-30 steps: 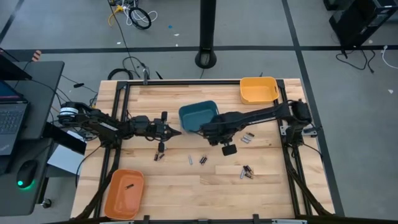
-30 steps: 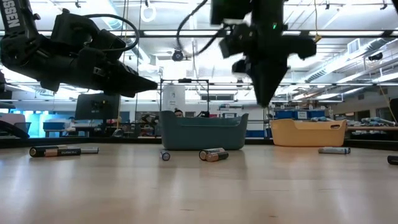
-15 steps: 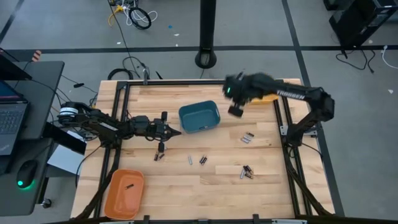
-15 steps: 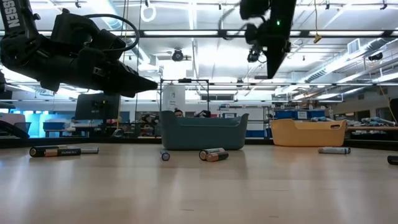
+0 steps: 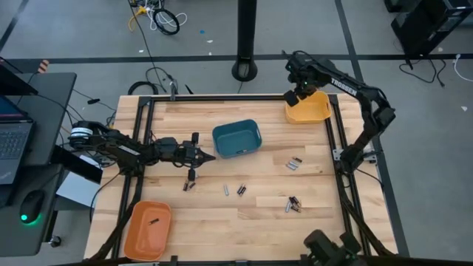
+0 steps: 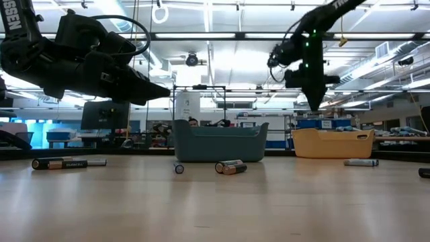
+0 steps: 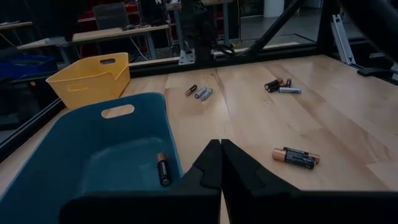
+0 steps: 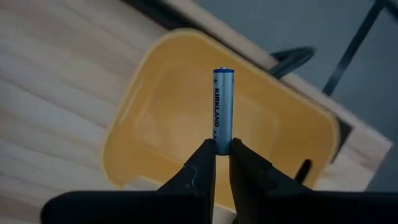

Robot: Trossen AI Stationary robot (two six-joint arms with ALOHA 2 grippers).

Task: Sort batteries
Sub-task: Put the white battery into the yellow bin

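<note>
Right hand over yellow bin, gripping one battery.

The right hand (image 8: 222,155) hangs above the yellow bin (image 5: 307,108) at the worktop's (image 5: 259,222) far right corner, pinching a blue battery (image 8: 223,109) upright by its lower end. The left hand (image 7: 221,152), fingers pressed together and empty, sits beside the blue bin (image 5: 237,138), which contains one battery (image 7: 163,169). Loose batteries (image 5: 294,163) lie scattered mid-worktop. The orange bin (image 5: 148,230) occupies the near left corner.

The wooden tabletop (image 5: 266,222) carries a teal bin (image 5: 237,139), a yellow bin (image 5: 307,108) under the right tool (image 5: 292,96), an orange bin (image 5: 148,229), and scattered batteries (image 5: 241,191) beyond the left tool (image 5: 211,156).
</note>
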